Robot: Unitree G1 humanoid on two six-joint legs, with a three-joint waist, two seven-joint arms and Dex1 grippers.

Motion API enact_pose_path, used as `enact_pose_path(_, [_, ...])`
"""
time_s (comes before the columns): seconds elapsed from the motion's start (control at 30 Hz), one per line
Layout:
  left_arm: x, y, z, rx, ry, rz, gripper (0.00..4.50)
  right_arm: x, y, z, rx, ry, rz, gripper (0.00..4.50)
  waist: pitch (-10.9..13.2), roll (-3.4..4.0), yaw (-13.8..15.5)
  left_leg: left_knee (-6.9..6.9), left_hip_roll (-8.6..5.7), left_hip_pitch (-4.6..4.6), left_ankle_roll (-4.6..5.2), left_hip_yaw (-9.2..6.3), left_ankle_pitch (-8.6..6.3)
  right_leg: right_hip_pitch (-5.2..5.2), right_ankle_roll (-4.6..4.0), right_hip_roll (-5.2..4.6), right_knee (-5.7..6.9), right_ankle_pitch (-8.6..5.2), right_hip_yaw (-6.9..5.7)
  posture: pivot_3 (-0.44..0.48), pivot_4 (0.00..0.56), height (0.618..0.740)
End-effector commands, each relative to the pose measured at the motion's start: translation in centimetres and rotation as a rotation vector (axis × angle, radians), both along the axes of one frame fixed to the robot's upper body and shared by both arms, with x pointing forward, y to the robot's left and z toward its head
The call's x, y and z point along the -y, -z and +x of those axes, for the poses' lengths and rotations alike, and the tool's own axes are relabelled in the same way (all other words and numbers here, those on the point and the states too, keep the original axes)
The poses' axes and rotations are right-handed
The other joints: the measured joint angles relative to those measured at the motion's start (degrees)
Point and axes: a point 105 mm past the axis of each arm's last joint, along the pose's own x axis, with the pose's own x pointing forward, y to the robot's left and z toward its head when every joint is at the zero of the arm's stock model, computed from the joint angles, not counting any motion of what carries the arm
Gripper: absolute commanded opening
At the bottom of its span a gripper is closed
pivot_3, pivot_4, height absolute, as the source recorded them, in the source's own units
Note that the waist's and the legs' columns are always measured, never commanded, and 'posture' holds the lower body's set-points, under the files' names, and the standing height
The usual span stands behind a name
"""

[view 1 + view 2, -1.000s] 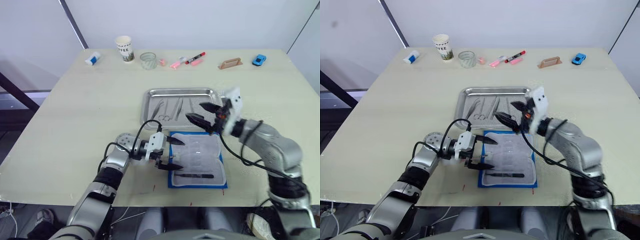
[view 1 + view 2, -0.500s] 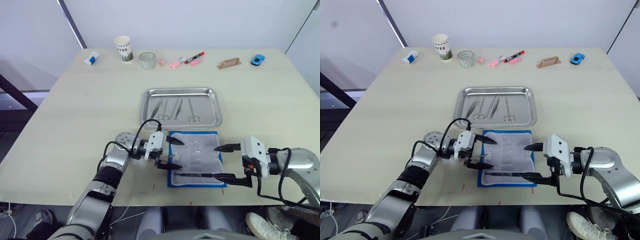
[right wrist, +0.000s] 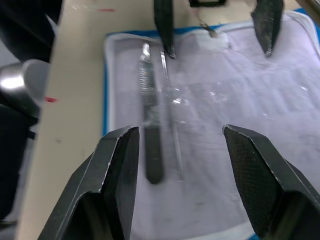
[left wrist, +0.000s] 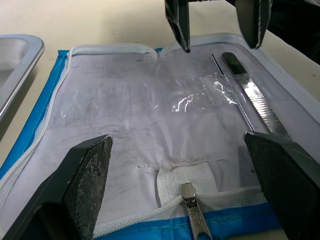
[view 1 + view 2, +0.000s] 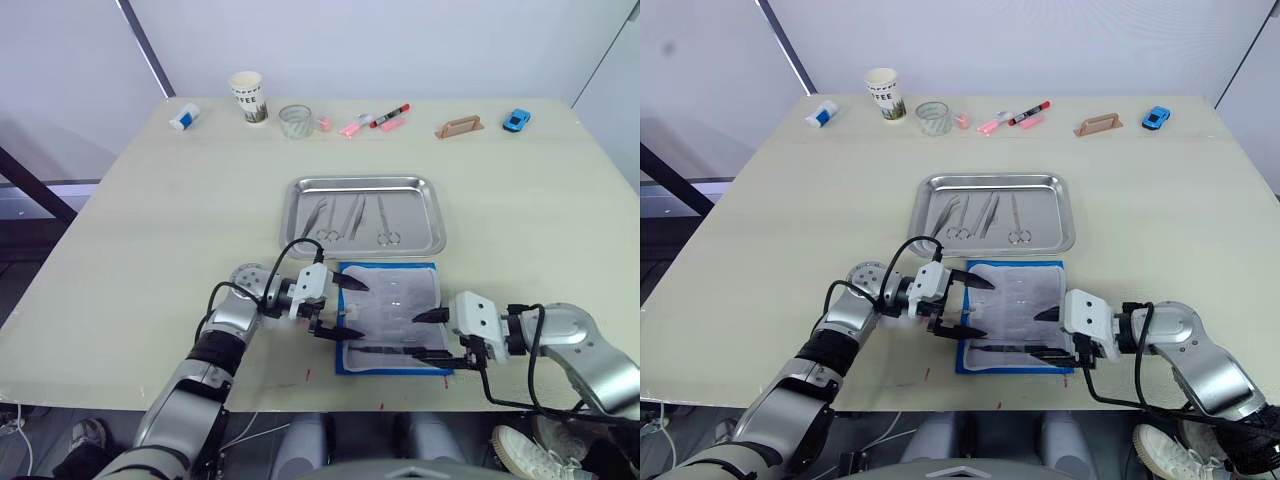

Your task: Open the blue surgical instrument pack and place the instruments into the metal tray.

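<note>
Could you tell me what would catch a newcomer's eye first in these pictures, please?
The blue surgical instrument pack lies unzipped near the table's front edge, two instruments on its pale lining. The open left hand and open right hand flank it from either side. Just behind it, the metal tray holds several instruments.

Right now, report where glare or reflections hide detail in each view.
Left eye view: the metal tray shines evenly, and the instruments in it are legible. Left wrist view: clear film on the blue surgical instrument pack throws bright glints beside the last two tools. Right wrist view: the same film glints near those tools.
</note>
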Motion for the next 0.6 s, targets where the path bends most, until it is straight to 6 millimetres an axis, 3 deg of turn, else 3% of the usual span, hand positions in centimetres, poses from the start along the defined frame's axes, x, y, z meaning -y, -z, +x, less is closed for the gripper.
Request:
enact_pose_path(0.03, [-1.1,3.8,-1.5,-0.143,-0.024,0.083,4.5,-0.4,-0.7,0.6,0.032,0.015,0.028,2.99,-0.01,0.01,0.0,0.0,0.0,0.01,0.0,0.0,0.0,0.0,0.0,0.0,0.01,0.0,0.0,0.0,0.15,0.74])
enact_pose_path(0.6, [-0.9,3.6,-1.5,-0.139,-0.019,0.081,4.5,-0.1,0.8,0.6,0.028,0.035,-0.027,2.99,-0.07,0.1,0.01,0.05,-0.04,0.06,0.0,0.0,0.0,0.04,0.0,0.01,0.12,0.0,0.01,0.0,0.15,0.74])
